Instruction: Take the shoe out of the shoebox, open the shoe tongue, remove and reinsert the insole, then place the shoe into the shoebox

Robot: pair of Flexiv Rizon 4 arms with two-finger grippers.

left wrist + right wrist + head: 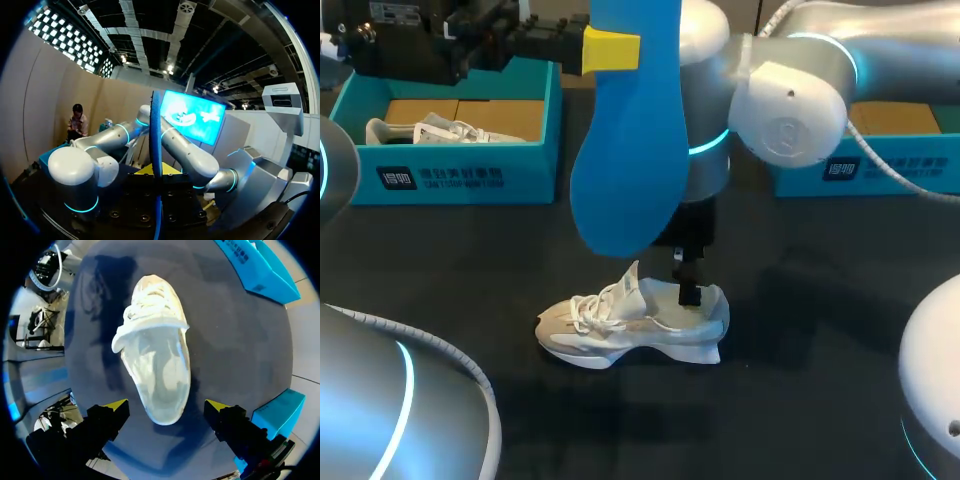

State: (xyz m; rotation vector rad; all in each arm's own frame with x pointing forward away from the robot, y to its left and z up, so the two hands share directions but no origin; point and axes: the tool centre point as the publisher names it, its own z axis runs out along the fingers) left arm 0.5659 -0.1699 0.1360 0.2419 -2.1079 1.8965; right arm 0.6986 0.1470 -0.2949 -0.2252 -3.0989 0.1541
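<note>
A blue insole (625, 140) hangs high above the table, with my left gripper (610, 50) shut near its middle. In the left wrist view the insole (156, 135) stands edge-on between the fingers of the left gripper (157, 172). Below it a white shoe (635, 325) stands upright on the dark table, toe to the left, its tongue raised. My right gripper (688, 288) hovers over the shoe's heel. From the right wrist view the shoe (155, 355) shows its bare inside, its heel lying between the wide open fingers of the right gripper (167, 407), apart from both.
A blue shoebox (450, 175) at the back left holds a second white shoe (420, 130). Another blue shoebox (880, 165) stands at the back right, behind my right arm. Both boxes appear in the right wrist view (260, 265), (280, 410).
</note>
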